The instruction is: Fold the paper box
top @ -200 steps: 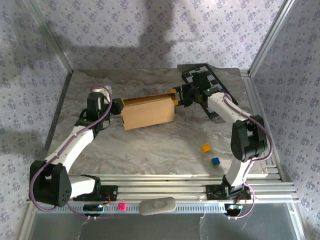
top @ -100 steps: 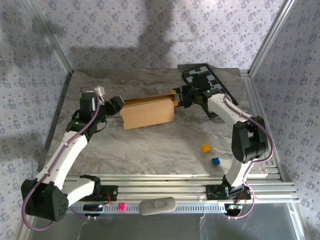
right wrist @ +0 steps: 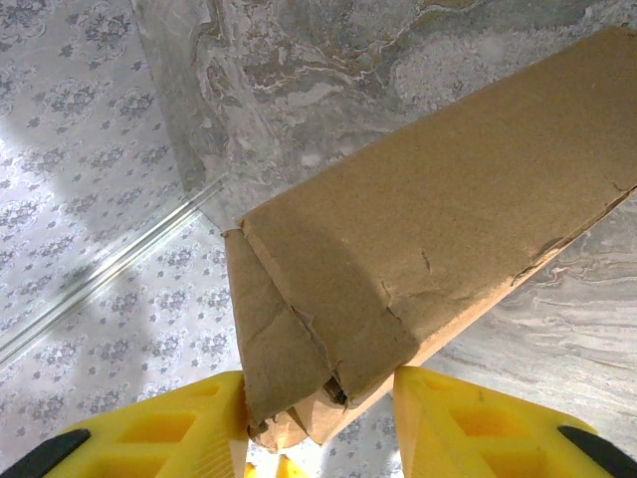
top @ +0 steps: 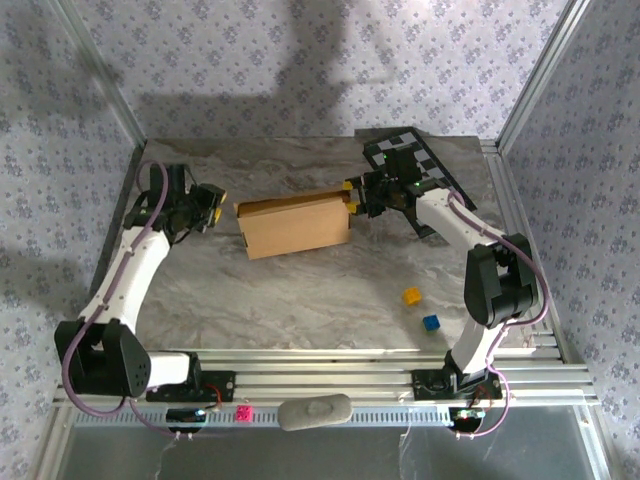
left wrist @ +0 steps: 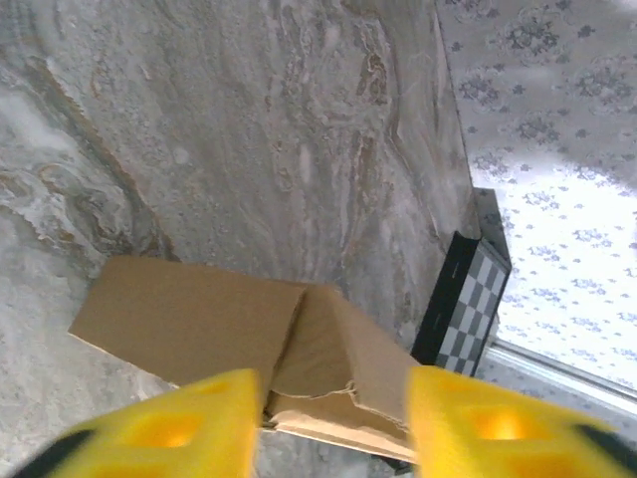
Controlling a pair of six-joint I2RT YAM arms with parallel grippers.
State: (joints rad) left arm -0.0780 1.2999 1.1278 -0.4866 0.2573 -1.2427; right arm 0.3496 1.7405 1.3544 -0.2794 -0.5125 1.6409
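The paper box (top: 295, 228) is a long brown cardboard box held up over the middle of the marble table (top: 300, 300). My right gripper (top: 350, 197) is shut on its right end. In the right wrist view the yellow fingers (right wrist: 169, 433) press both sides of the folded, slightly torn end flaps (right wrist: 299, 349) of the paper box (right wrist: 448, 229), with the right gripper (right wrist: 318, 428) around them. My left gripper (top: 208, 205) stands a little left of the box's left end, apart from it and open. In the left wrist view the paper box (left wrist: 199, 319) lies beyond the left gripper (left wrist: 333, 428), showing its ragged end flap.
A black-and-white checkered board (top: 415, 160) lies at the back right behind the right arm, and its corner shows as the checkered board (left wrist: 468, 299) past the box. A yellow cube (top: 411, 296) and a blue cube (top: 431, 323) sit at the front right. Patterned walls close in the table.
My left gripper has let go of the box's left end and drawn back to the left. The box and the right gripper have stayed put.
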